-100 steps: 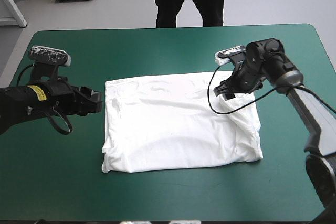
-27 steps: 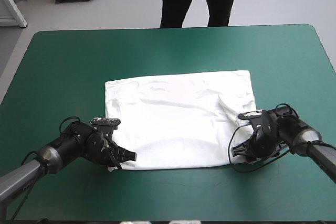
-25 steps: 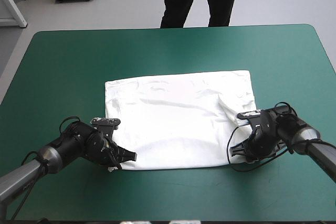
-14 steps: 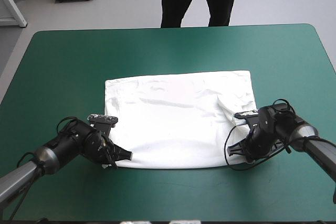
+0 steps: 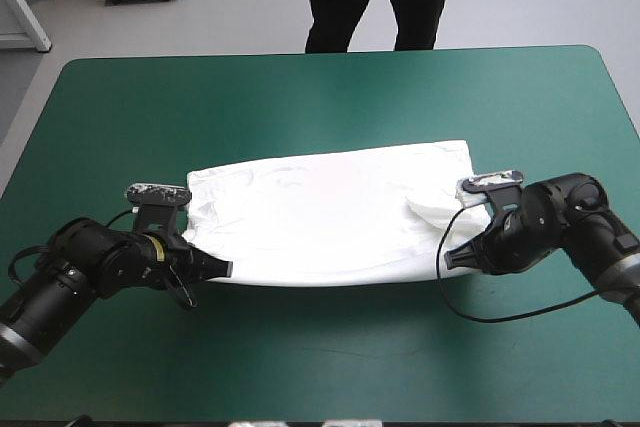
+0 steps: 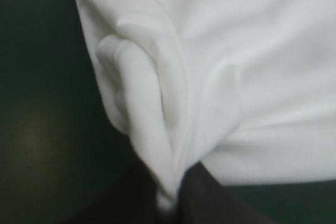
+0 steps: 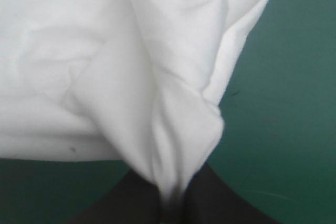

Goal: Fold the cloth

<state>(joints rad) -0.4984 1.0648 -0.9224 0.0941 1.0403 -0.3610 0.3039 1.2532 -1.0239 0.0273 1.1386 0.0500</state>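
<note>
Both grips are thin, and that is the main risk. The left pincer (image 5: 222,269) is pinched on the near left corner of the T-shirt (image 5: 330,212), the right pincer (image 5: 455,255) on the near right corner. In each wrist view only a narrow tuck of cloth runs down between the black fingers (image 6: 210,200), which are all but closed on it.

If the arms carry the near edge toward the far edge at unequal pace or height, the stretched hem could tug a corner free. That side would drop and leave a skewed fold. Pulling the corners apart too hard could do the same. Too much slack would likely let the middle sag and drag on the bench (image 5: 300,87), bunching the layer beneath. The far edge lies loose, so a strong drag might slide the whole T-shirt.

The T-shirt is white and sits about mid-bench. Its far edge rests flat on the bench, while the near edge is raised off it between the two pincers, hanging in a shallow curve. The surface is softly creased, with a loose fold bulging just beside the right pincer.
</note>
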